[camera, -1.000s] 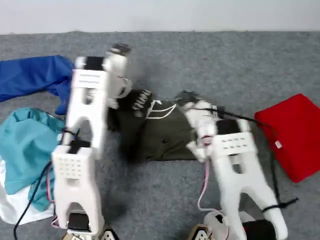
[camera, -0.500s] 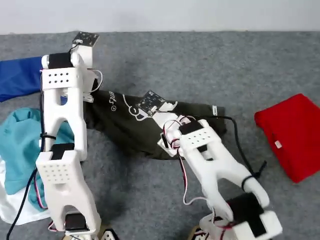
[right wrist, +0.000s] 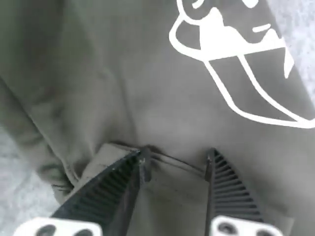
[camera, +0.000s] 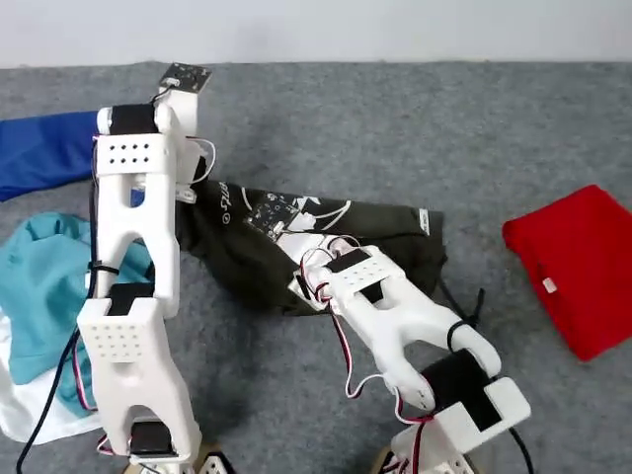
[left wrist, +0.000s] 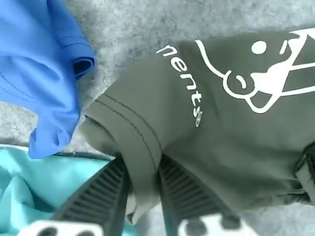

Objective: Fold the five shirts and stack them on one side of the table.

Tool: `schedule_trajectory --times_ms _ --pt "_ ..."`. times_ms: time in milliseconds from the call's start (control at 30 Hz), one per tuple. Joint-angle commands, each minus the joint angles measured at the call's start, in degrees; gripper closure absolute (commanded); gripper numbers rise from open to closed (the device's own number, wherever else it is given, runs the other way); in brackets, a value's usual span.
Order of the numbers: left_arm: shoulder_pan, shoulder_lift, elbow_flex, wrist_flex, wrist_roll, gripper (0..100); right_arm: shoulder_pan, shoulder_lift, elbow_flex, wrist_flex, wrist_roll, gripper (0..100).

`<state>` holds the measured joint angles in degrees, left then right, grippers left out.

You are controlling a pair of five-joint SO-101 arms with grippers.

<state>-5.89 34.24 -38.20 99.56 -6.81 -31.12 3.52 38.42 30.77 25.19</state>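
The dark green shirt [camera: 375, 252] is spread, crumpled, across the middle of the grey table [camera: 474, 128], with its white print facing up. A hemmed edge at its left end is pinched between the fingers [left wrist: 106, 189] of the left gripper [left wrist: 142, 169], which is clenched on the cloth just beside the blue shirt [left wrist: 34, 59] and the teal shirt [left wrist: 24, 187]. The right gripper [right wrist: 177, 162] is set down on the same shirt near the print. Its jaws are held partly apart and a folded seam lies between the fingertips [right wrist: 142, 162], so the cloth is touched but not clamped. A red shirt [camera: 578, 262] is seen folded at the table's right side, well apart. A white shirt [camera: 25, 415] lies under the teal one.
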Motion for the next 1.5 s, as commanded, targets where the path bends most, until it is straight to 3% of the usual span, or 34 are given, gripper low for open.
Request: schedule_trajectory --times_ms 0,233,467,667,833,1133,1467 --pt "0.44 -3.96 1.80 1.14 -0.53 99 1.80 -4.97 -2.46 4.62 -0.09 79.0" --pt "5.54 -5.45 4.53 1.14 -0.44 99 12.00 -24.22 -7.03 22.99 1.85 79.0" --pt "19.78 -9.49 4.44 1.14 -0.26 99 27.65 -36.88 -7.03 34.59 8.26 79.0" --pt "33.67 -9.49 3.38 1.05 -0.18 99 34.95 -41.19 -7.03 41.27 8.53 79.0" --pt "39.21 -4.13 -1.19 0.70 -0.18 99 35.65 -42.51 -7.03 46.29 8.18 79.0" --pt "41.23 21.36 -30.81 1.05 4.66 99 35.65 -47.52 -6.86 49.71 8.09 79.0" --pt "43.08 28.04 -41.80 -0.26 5.10 99 36.26 -56.13 0.26 46.64 8.18 79.0"
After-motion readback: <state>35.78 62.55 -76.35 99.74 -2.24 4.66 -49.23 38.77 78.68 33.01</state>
